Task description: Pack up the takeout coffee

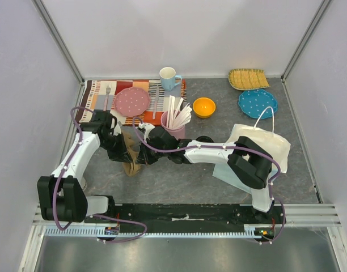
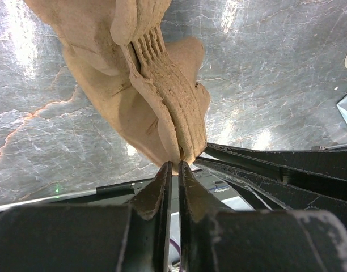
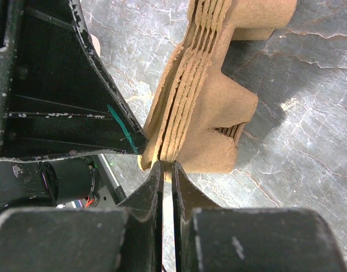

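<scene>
Right now, left jaws and right jaws stand narrow, each pinching an edge of the carrier (image 1: 131,161) between them. The coffee (image 1: 204,139), barely showing, sits behind the right arm (image 1: 219,152), the nearer one.

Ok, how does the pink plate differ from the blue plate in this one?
The pink plate lies on the striped placemat at the back left, with a fork beside it. The blue plate sits straight on the table at the back right. The pink plate is a pale pink, while the blue plate is a strong turquoise blue. Both are round, lie flat, carry white dots and have nothing on them.
</scene>
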You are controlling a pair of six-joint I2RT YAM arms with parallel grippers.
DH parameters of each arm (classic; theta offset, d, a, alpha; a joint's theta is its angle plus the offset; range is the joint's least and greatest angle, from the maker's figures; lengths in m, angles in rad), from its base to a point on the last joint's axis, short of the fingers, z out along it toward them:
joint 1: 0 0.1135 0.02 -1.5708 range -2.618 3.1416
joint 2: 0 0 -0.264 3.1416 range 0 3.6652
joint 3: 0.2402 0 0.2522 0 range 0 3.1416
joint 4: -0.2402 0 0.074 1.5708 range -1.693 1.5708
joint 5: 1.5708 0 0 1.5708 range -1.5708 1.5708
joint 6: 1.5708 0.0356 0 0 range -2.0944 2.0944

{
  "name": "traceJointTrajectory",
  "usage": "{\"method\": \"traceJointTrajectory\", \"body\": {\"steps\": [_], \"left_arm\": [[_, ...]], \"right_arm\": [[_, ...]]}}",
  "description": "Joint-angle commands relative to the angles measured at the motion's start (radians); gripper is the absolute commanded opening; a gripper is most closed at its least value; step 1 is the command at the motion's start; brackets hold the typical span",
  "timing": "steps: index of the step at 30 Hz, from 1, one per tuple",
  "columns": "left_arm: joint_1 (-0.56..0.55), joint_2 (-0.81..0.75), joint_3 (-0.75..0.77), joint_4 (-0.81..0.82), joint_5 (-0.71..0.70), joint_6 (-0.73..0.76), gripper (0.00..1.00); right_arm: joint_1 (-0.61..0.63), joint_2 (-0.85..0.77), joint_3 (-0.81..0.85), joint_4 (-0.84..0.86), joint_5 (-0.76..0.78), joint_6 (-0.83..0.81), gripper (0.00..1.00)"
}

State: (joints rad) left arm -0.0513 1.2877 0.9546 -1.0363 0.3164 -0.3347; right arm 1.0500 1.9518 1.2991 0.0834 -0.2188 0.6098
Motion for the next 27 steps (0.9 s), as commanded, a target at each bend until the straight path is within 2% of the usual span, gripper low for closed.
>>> {"method": "traceJointTrajectory", "body": {"steps": [1, 5, 19, 23, 27], "left_arm": [[0.033, 0.027, 0.035, -0.005, -0.211, 0.042, 0.11], [0.033, 0.027, 0.055, -0.030, -0.237, 0.069, 0.02], [0.033, 0.007, 0.101, -0.076, -0.171, 0.112, 0.02], [0.033, 0.010, 0.079, -0.056, -0.123, 0.129, 0.02], [0.033, -0.001, 0.056, -0.038, -0.106, 0.131, 0.02]], "right_arm": [[-0.016, 0.052, -0.050, -0.208, 0.085, -0.042, 0.00], [-0.015, 0.055, -0.049, -0.208, 0.082, -0.041, 0.00], [-0.015, 0.050, -0.043, -0.203, 0.058, -0.053, 0.00], [-0.015, 0.019, -0.069, -0.110, -0.005, -0.061, 0.00], [-0.016, 0.003, -0.050, -0.091, -0.053, -0.074, 0.08]]}}
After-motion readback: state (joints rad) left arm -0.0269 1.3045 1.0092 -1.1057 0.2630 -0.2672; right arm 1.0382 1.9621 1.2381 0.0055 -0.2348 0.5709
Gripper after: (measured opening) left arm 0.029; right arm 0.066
